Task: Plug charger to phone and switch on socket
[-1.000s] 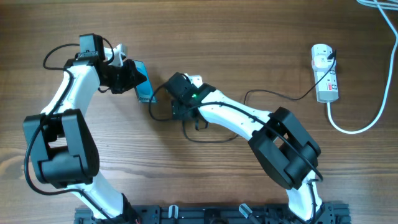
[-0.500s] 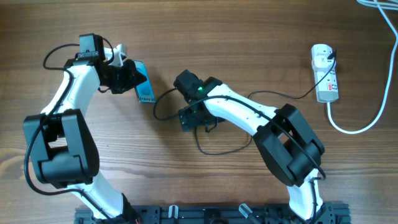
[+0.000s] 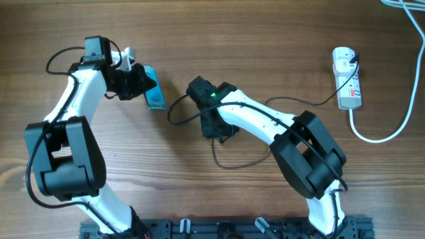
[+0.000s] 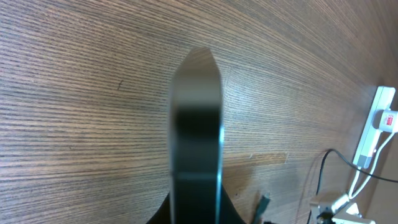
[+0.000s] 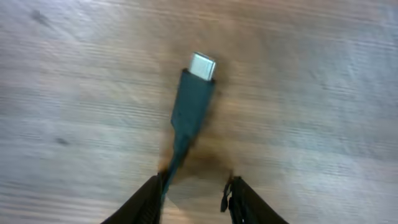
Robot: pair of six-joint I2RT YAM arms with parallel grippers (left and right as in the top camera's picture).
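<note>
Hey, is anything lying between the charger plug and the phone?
Nothing visible does. Bare table separates the charger plug from the phone; only the charger's own black cable loops across that gap.

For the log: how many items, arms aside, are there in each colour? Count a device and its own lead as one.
Turquoise: 1, the phone
Black: 1, the charger cable
White: 1, the power strip
Total: 3
</note>
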